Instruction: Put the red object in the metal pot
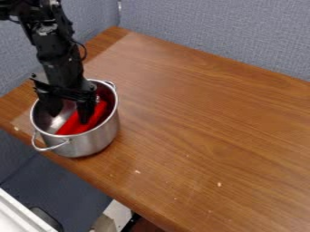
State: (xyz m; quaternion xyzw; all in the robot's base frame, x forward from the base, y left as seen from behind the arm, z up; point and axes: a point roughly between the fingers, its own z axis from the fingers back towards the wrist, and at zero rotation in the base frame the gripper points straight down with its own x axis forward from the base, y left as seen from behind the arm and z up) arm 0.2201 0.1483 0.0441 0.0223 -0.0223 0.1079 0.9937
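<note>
Red elongated bar [82,120] lies inside our shiny round stainless-steel pot [92,140], tilted along its interior. We have the black robot gripper [68,112] reaching down into the pot's opening, its fingers spread apart, near the bar. Our pot stands on the brown wooden table [200,118], close to its edge.

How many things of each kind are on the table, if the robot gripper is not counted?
Metal pot: 1
Red bar, inside the pot: 1
Total: 2
</note>
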